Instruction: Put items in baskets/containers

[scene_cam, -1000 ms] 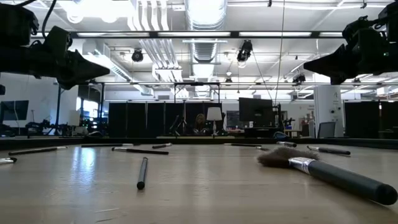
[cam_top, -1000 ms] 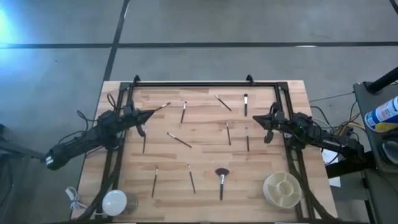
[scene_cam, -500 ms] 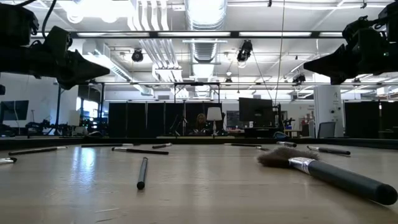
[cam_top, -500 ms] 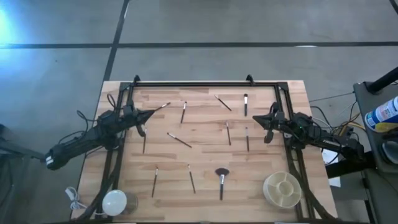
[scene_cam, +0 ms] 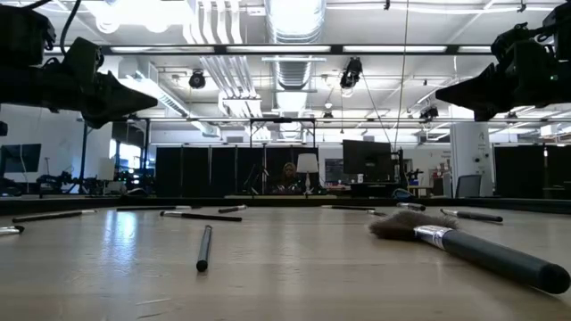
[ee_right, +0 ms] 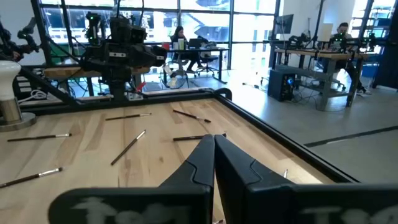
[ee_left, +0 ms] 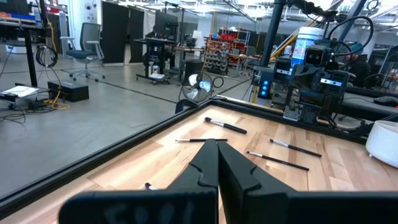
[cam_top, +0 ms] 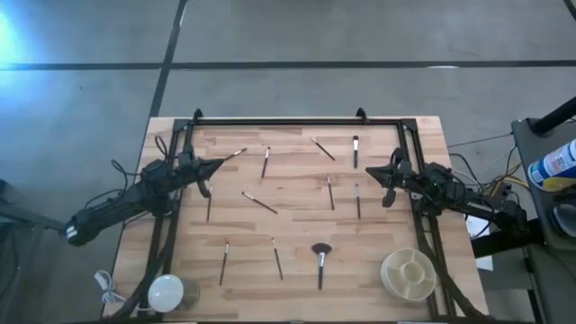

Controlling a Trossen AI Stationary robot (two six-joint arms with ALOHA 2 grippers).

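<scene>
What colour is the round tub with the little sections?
Cream-beige, the tub; best seen in the high view.

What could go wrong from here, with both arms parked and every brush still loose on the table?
The thin brushes lie flat on the wood, so shut fingertips might skid off them. The tub sits at the right near corner, a long carry from the left gripper. The fluffy brush may not fit a compartment. The right gripper is shut too.

Big brush (scene_cam: 464,246) handle in full view
</scene>
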